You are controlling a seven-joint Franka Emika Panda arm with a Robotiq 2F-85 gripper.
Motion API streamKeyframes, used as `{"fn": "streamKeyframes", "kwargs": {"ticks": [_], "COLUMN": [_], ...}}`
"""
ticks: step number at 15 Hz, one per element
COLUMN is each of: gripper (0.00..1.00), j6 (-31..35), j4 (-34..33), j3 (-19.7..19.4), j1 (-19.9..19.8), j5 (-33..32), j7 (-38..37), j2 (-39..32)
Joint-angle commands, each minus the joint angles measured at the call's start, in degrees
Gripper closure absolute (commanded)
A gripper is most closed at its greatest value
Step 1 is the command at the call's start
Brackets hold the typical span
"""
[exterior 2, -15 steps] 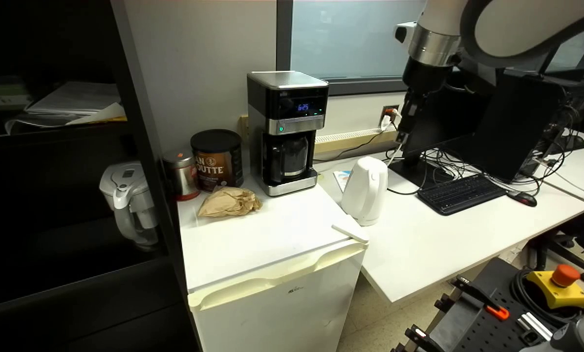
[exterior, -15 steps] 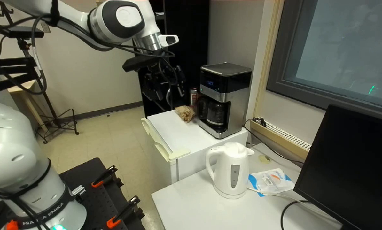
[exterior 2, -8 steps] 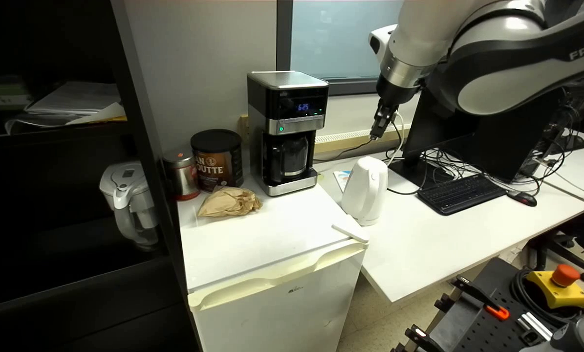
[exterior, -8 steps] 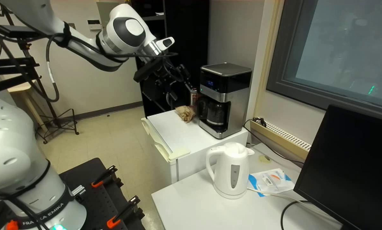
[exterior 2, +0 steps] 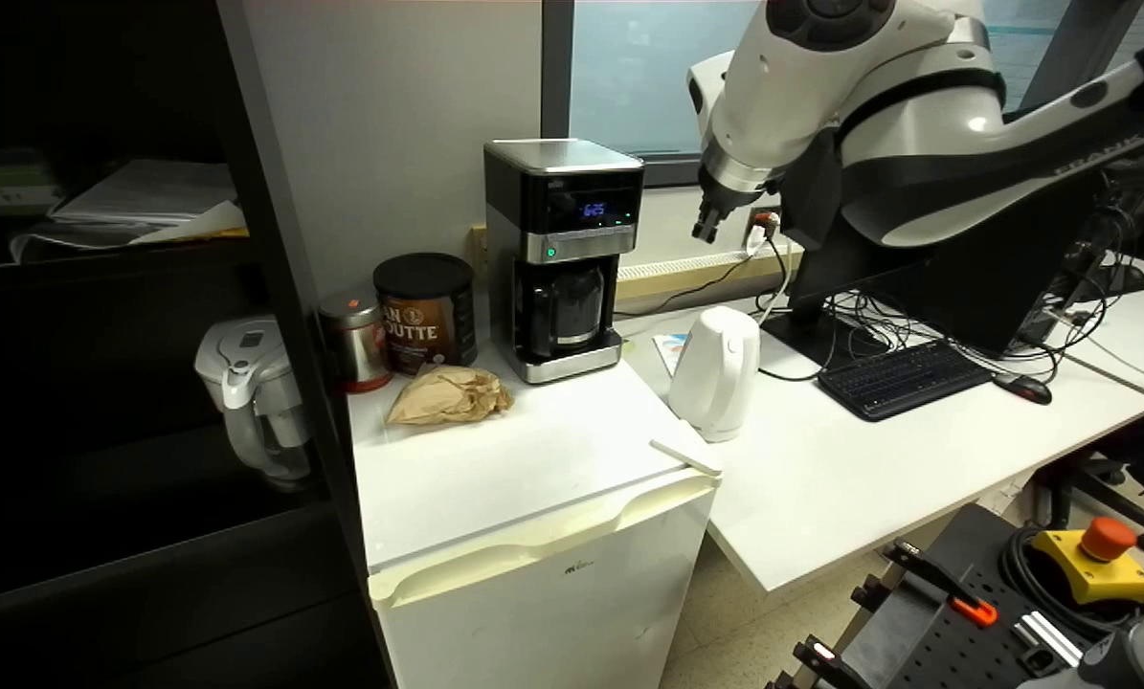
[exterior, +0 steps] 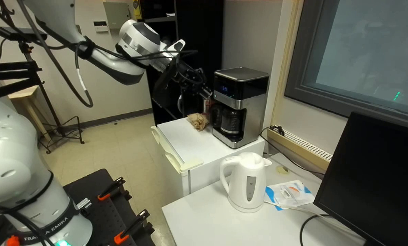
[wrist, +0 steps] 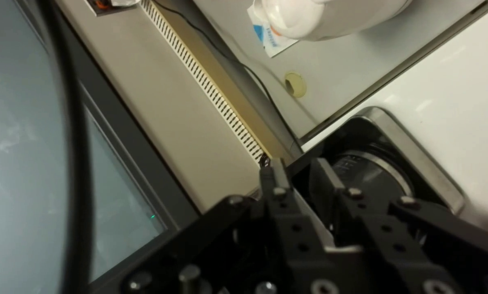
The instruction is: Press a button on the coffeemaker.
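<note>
White refrigerator top [exterior 2: 533, 469], in an exterior view: the coffeemaker [exterior 2: 572, 230] stands at the rear, carafe [exterior 2: 578, 304] seated inside, contents indistinct; beside it are a lidded canister [exterior 2: 425, 321] and paper bag [exterior 2: 449, 394]; a dark shelf unit [exterior 2: 267, 182] holds a water pitcher [exterior 2: 256, 402]. The gripper [exterior 2: 705, 233] is apart from the coffeemaker. In an exterior view, the kettle [exterior: 245, 186] stands on the desk [exterior: 204, 218]. Wrist view: fingers [wrist: 324, 179] separated by a narrow gap.

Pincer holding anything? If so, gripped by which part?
Nothing held: in the wrist view the pincer stands slightly open, with no object gripped in its gap.
</note>
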State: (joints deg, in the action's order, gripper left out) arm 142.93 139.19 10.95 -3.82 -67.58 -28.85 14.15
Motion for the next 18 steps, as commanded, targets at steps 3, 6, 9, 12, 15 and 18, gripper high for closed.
{"fn": "streamKeyframes", "kwargs": {"ticks": [3,6,9,12,15,18], "gripper": [1.0,0.96,0.95,0.96,0.96,0.96], "j6": [-0.76,-0.41,-0.09,-0.07,0.02,0.3], "j4": [-6.36,-8.95,-11.2,-13.32,-15.16,-17.09], "j3": [-1.62,-2.71,-3.84,-4.74,-5.29,-5.61], "j1": [2.81,3.89,4.69,5.13,5.31,5.31], "j5": [-10.93,-15.21,-18.16,-19.66,-19.76,-19.66], "j7": [-13.16,-19.21,-23.66,-26.51,-27.51,-27.92], "j2": [-7.86,-11.32,-14.29,-17.05,-19.37,-21.4]}}
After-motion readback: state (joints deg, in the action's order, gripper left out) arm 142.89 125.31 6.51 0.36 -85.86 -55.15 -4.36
